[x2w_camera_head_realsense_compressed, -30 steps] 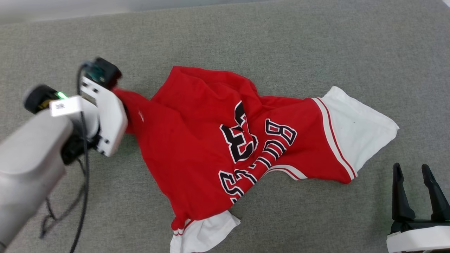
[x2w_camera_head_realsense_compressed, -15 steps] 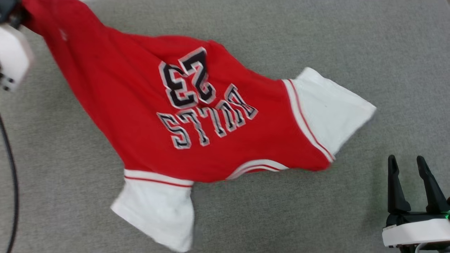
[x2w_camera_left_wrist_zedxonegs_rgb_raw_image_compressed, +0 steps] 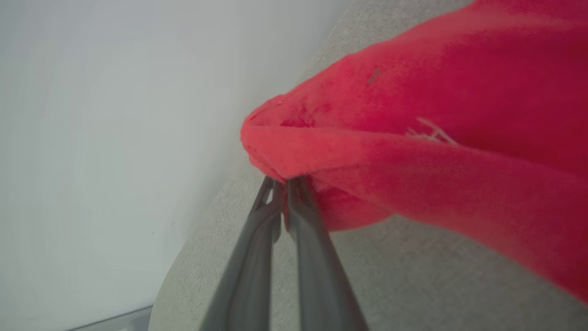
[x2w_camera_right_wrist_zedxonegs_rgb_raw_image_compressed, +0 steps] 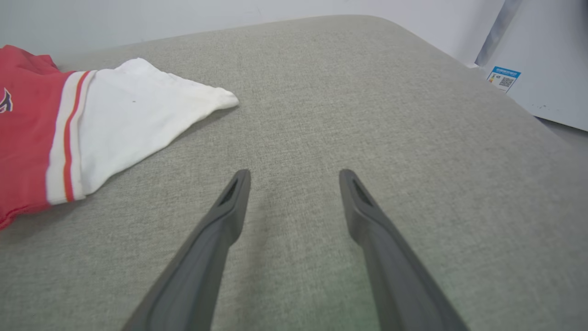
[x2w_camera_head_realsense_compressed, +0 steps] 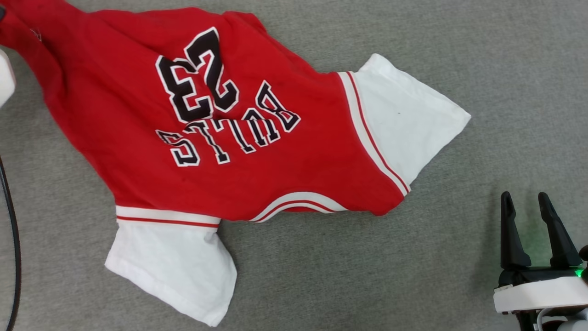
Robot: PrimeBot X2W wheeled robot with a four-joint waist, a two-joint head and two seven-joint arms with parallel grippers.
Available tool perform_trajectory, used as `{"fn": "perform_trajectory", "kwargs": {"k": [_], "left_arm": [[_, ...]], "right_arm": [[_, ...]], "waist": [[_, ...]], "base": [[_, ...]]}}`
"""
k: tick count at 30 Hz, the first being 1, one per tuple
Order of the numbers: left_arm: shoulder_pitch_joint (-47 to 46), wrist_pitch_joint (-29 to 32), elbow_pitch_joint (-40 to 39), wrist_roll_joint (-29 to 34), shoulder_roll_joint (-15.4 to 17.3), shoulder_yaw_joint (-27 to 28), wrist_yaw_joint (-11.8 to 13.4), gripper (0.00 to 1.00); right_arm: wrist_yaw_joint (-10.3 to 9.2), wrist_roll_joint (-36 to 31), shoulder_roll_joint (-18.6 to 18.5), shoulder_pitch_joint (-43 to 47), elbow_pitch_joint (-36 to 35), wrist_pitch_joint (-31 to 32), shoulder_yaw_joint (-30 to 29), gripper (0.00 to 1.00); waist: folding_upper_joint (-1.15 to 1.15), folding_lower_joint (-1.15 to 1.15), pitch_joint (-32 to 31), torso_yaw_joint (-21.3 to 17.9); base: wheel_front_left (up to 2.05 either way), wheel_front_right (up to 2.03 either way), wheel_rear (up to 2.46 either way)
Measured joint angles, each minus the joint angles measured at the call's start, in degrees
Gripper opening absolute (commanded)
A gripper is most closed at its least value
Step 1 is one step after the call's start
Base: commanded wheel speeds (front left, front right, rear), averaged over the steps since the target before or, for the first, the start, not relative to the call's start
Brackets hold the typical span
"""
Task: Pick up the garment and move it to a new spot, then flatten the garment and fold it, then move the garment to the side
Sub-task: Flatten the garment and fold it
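The garment (x2w_camera_head_realsense_compressed: 257, 138), a red jersey with white sleeves and black lettering facing up, stretches across the grey surface from the upper left corner of the head view. My left gripper (x2w_camera_left_wrist_zedxonegs_rgb_raw_image_compressed: 282, 184) is shut on a bunched red edge of the garment (x2w_camera_left_wrist_zedxonegs_rgb_raw_image_compressed: 436, 138), lifting that corner; in the head view only a sliver of its white housing (x2w_camera_head_realsense_compressed: 5, 82) shows at the left edge. My right gripper (x2w_camera_head_realsense_compressed: 525, 197) stands open at the lower right, off the cloth. In the right wrist view its fingertips (x2w_camera_right_wrist_zedxonegs_rgb_raw_image_compressed: 294, 177) hover over bare fabric, with a white sleeve (x2w_camera_right_wrist_zedxonegs_rgb_raw_image_compressed: 133, 115) to their left.
The grey padded surface (x2w_camera_head_realsense_compressed: 459, 37) has a rounded far edge (x2w_camera_right_wrist_zedxonegs_rgb_raw_image_compressed: 413, 37) with a pale wall behind. A black cable (x2w_camera_head_realsense_compressed: 16, 257) hangs at the left edge. A small label (x2w_camera_right_wrist_zedxonegs_rgb_raw_image_compressed: 503, 79) sits on a panel beyond the surface's right corner.
The garment has been pulled up and to the left by its corner and has spread out, so the lettering lies flat. The head view has shifted. The right gripper stays open in place.
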Motion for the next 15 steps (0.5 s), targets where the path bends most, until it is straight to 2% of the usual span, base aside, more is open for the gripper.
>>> {"fn": "perform_trajectory", "kwargs": {"k": [1,2,3,4,5,11,15], "left_arm": [[0.62,-0.32,1.12,-0.81,-0.57,0.38,0.01,0.13],[0.98,-0.62,2.23,-1.86,-1.3,0.94,0.14,0.34],[1.15,-1.09,3.01,-2.21,-1.98,1.1,0.16,0.49],[1.36,-2.01,3.36,-2.44,-2.68,1.32,0.18,0.87],[1.56,-2.83,3.67,-3.34,-3.5,1.99,0.18,1.0],[2.38,-4.86,5.45,-9.26,-7.84,5.93,0.14,1.0],[3.99,-5.8,5.14,-10.91,-8.93,6.54,0.04,1.0]], "right_arm": [[0.0,0.0,0.01,-0.08,-0.01,0.0,-0.03,1.0],[0.0,-0.02,0.07,-0.09,-0.02,0.0,-0.09,1.0],[0.0,-0.02,0.1,-0.08,-0.03,0.01,-0.25,1.0],[0.0,-0.03,0.07,-0.04,-0.07,0.0,-0.43,1.0],[0.0,-0.1,0.03,0.09,-0.05,0.01,-0.64,1.0],[0.0,-0.11,-0.58,0.94,0.25,0.01,-1.2,1.0],[0.0,-0.1,-0.88,1.97,0.87,0.0,-1.33,1.0]], "waist": [[0.0,0.0,-0.01,0.22],[0.0,0.0,-0.07,0.49],[0.0,0.0,-0.18,0.82],[0.0,0.0,-0.34,1.2],[0.0,0.0,-0.53,1.62],[0.0,0.0,-2.71,4.84],[0.0,0.0,-5.01,7.27]], "base": [[0.0,0.0,0.0],[0.0,0.0,0.0],[0.0,0.0,0.0],[0.0,0.0,0.0],[0.0,0.0,0.0],[0.0,0.0,0.0],[0.0,0.0,0.0]]}}
